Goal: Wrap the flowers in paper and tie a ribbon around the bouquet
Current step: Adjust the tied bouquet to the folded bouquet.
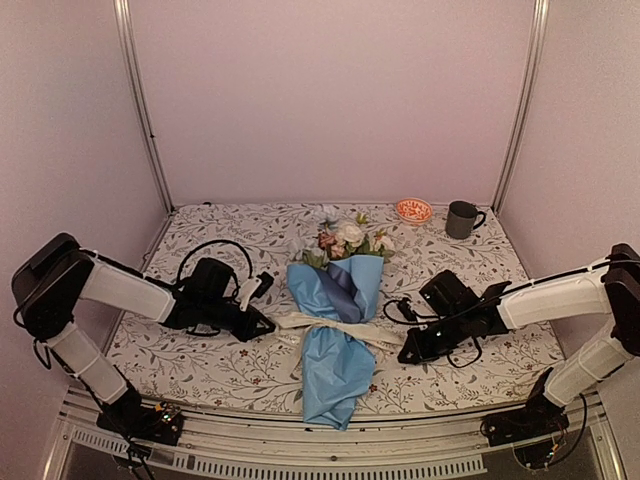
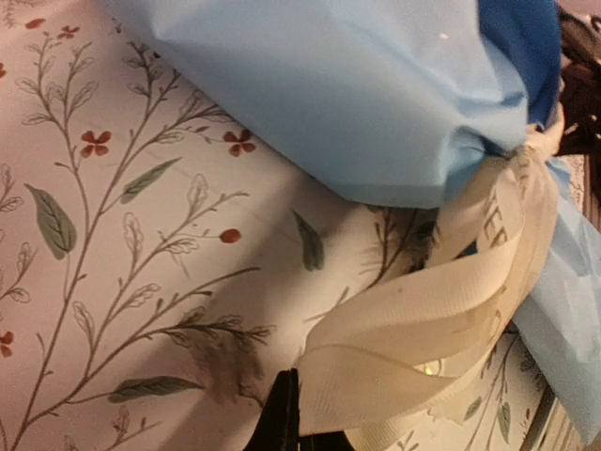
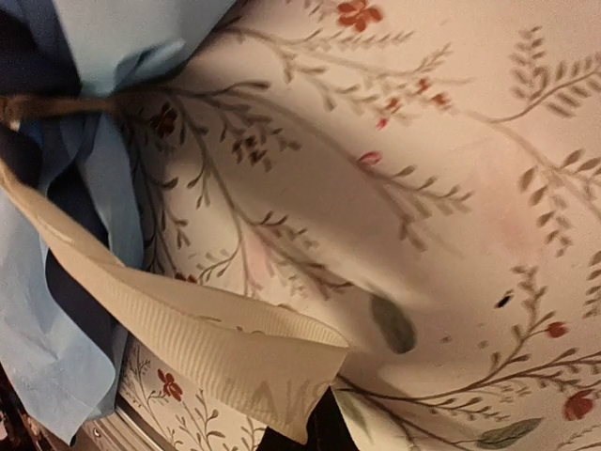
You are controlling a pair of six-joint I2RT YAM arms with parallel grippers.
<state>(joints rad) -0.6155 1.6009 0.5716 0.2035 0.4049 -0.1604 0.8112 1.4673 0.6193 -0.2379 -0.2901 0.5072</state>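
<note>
The left fingers (image 2: 282,418) are pressed together on one tail of the ribbon (image 2: 413,319), and the right fingers (image 3: 324,434) are clamped on the other tail. The ribbon is wound round the waist of the bouquet (image 1: 335,300), which lies mid-worktop (image 1: 230,365), blooms pointing away from the arms. For a firm knot, both tails should be drawn outward evenly and kept low, so the paper (image 1: 335,385) is cinched, not torn. At the far right stand a small bowl (image 1: 413,210) and a dark mug (image 1: 461,219); their contents cannot be made out.
</note>
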